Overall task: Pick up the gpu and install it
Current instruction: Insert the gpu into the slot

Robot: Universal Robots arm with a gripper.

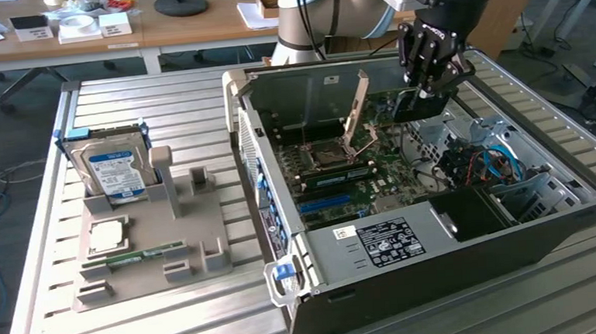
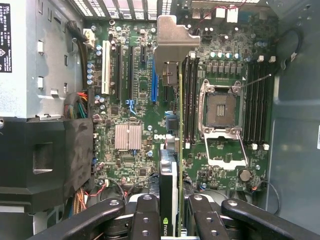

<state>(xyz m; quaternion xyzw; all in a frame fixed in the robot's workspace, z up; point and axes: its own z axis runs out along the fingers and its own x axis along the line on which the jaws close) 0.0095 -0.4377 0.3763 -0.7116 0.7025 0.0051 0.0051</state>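
The gripper [image 1: 432,73] pinches the gpu [image 1: 418,107] edge-on, over the motherboard [image 1: 381,162] inside the open computer case [image 1: 429,275]. On the exterior view's left, a grey holder [image 1: 192,220] carries a memory stick [image 1: 138,258], a processor [image 1: 107,237] and, farthest back, a hard drive [image 1: 112,169].

A lab: open computer case [image 1: 428,260] on slatted metal bench [image 1: 163,330], desks [image 1: 165,31] behind.

I count one gripper [image 1: 430,87] [image 2: 170,212] and one gpu [image 1: 418,107] [image 2: 169,175]. There is one open computer case [image 1: 439,259] with one motherboard [image 1: 371,174] [image 2: 130,100] and one processor socket [image 1: 334,158] [image 2: 221,107]. On the worktop I count one grey holder [image 1: 193,235]; it carries one hard drive [image 1: 112,167], one processor chip [image 1: 107,235] and one green memory stick [image 1: 127,260].
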